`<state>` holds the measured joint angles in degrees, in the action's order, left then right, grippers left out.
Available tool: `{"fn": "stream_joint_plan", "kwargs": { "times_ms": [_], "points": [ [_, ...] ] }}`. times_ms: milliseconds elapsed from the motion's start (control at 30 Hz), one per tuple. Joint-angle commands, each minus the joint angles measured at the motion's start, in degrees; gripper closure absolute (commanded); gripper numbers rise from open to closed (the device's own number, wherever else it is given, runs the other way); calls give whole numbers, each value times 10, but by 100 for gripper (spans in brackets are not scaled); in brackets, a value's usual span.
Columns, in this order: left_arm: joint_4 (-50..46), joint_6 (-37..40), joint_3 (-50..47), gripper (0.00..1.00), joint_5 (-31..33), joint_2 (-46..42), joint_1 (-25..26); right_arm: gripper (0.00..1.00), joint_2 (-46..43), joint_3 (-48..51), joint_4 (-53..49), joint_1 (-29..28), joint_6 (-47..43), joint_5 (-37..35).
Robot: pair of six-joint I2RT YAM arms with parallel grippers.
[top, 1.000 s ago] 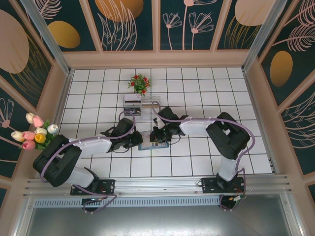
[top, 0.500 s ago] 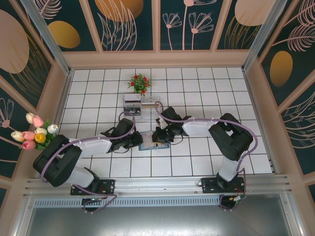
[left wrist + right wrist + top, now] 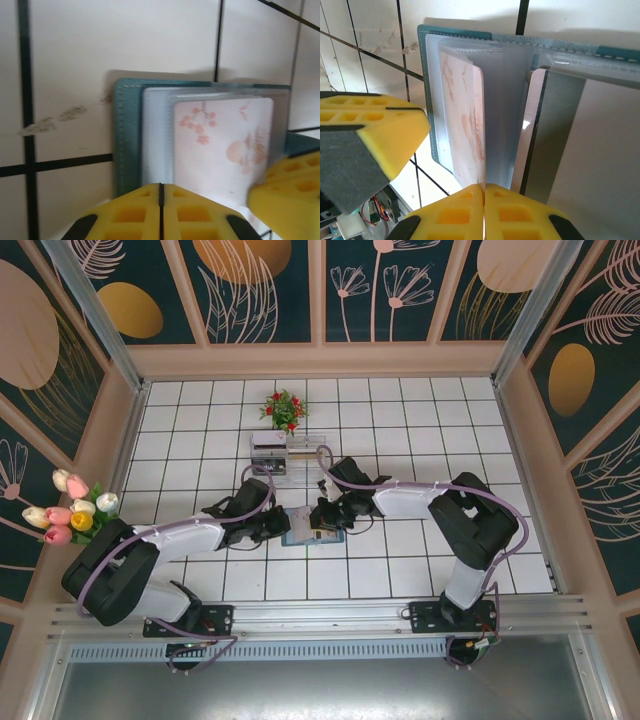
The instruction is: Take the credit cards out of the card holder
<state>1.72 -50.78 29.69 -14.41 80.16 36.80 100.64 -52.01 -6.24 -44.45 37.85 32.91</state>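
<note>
1. Both jaw pairs sit pressed together: your left gripper [image 3: 160,192] at the left edge of the flat teal folding card holder [image 3: 125,140], your right gripper [image 3: 484,192] at its clear plastic sleeves [image 3: 505,100]. You cannot tell whether either pinches anything.
2. It lies open on the white tiled table [image 3: 400,440] between them.
3. A cream plastic card with pink blossoms [image 3: 222,145] sits inside a sleeve.

Both arms bend inward; the left claw [image 3: 277,528] and the right claw [image 3: 318,521], pads pressed together, sit side by side.
</note>
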Motion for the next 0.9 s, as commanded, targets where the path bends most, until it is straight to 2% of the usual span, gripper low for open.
{"fn": "stream_joint_plan", "kwargs": {
  "times_ms": [0, 133, 267, 600, 867],
  "points": [
    [24, -6, 10, 95, -41, -4, -1, 91, 9, -1, -15, 4, -5, 3],
    [27, -5, 16, 100, -42, 24, -1, 91, 11, 0, -14, 4, -4, 3],
    [24, -4, 18, 100, -38, 48, -1, 91, 11, -1, -16, 5, -5, 3],
    [-47, 13, 13, 100, 28, 51, -1, 91, 0, -5, -33, 7, -13, 0],
    [-63, 13, 14, 100, 39, 65, -1, 91, -16, 0, -41, 17, -21, 8]
  ]
}}
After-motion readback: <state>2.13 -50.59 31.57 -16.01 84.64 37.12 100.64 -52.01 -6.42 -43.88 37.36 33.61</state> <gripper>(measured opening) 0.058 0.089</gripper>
